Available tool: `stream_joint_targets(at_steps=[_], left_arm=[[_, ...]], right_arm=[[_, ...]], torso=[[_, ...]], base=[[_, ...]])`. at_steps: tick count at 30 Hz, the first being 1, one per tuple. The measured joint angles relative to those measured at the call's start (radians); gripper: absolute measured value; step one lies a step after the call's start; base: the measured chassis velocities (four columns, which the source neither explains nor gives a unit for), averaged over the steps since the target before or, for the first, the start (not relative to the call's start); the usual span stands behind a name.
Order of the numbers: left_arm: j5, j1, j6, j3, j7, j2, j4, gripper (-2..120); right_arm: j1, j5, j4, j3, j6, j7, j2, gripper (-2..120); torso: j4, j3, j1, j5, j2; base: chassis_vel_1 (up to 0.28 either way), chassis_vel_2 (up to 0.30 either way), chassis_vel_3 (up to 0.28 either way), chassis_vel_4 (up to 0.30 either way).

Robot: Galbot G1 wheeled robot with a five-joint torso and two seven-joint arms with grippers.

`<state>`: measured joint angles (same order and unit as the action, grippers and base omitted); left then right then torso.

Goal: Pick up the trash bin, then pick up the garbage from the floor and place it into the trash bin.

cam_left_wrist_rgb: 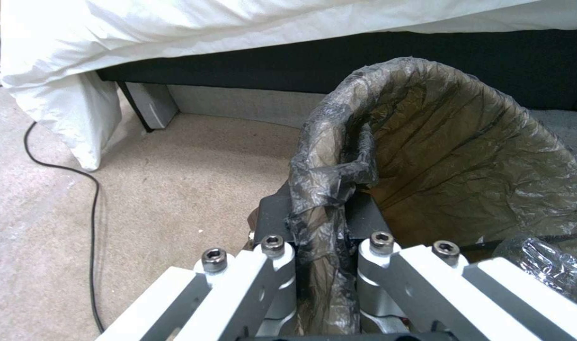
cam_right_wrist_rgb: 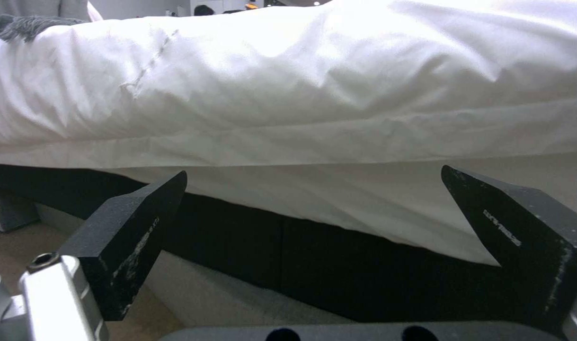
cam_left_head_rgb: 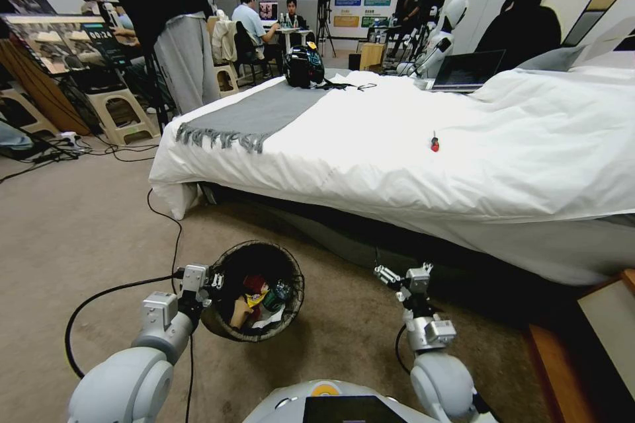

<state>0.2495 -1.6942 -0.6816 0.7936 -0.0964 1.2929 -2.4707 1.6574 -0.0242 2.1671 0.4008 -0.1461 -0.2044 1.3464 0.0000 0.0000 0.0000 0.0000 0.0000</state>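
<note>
While left gripper (cam_left_wrist_rgb: pixel 318 222) clamps trash bin (cam_left_head_rgb: pixel 254 291) rim, right gripper (cam_right_wrist_rgb: pixel 314 222) gapes beside bed (cam_left_head_rgb: pixel 463 145).

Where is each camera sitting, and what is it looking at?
Head view: up on the robot's head, looking forward and down at the bed, the floor, both arms and the trash bin with garbage inside.
Left wrist view: on the left arm, looking along the left gripper, shut on the trash bin rim.
Right wrist view: on the right arm, looking past the open, empty right gripper at the bed's side.
Shared: all three show the bed; head and left wrist share the bin.
</note>
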Motion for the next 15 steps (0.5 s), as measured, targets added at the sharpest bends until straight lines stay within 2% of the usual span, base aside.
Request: stream_joint_targets(at_steps=[15], left_arm=[[-0.023,0.027,0.013,0.014,-0.041,0.013,0.028,6]], right_arm=[[-0.012,0.004,-0.013,-0.004,0.021,-0.003,-0.001,100]], torso=[[0.0,0.0,0.0,-0.0001,0.0]], base=[[0.012,0.005,0.006,0.007]])
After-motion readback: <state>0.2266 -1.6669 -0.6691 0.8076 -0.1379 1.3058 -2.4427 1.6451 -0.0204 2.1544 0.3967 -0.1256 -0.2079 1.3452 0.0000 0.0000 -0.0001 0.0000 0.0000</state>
